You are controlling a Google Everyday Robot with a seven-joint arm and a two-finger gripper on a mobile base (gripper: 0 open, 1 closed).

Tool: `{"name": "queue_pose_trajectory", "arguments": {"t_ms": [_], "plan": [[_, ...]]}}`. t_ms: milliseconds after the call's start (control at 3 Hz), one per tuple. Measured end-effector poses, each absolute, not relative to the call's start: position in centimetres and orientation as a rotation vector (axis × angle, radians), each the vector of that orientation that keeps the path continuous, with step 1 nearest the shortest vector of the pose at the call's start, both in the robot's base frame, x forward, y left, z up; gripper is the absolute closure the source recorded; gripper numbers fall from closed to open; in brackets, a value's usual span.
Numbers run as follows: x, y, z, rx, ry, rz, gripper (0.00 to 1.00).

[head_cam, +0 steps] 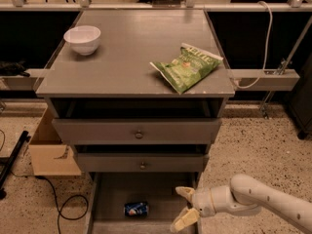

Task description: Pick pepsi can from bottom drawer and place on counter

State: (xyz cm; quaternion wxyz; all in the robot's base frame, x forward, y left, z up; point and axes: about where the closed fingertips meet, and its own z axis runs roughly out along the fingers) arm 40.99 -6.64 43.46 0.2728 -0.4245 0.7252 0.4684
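I see my cream two-finger hand (184, 207) at lower right of the frame, fingers spread apart and empty, near the small blue pepsi can (136, 208) lying on its side in the open grey bottom drawer (113, 191).

The arm (253, 193) is a smooth, rounded white tube with a bulbous joint and a narrow pale band at the wrist. Its gripper (178, 208), low in the view right of centre, has 2 cream-yellow tapered fingers (184, 220), spread apart.
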Motion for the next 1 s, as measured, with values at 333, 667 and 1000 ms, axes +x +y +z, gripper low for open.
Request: {"name": "queue_pose_trajectory", "arguments": {"t_ms": [333,667,1000], "plan": [[41.6,-4.5,41.0,-1.116,1.929,1.332,0.0],[42.0,-2.6,39.3,-1.115,1.908,1.373,0.0],[42.2,-1.4,38.1,-1.06,1.908,1.352,0.0]]}}
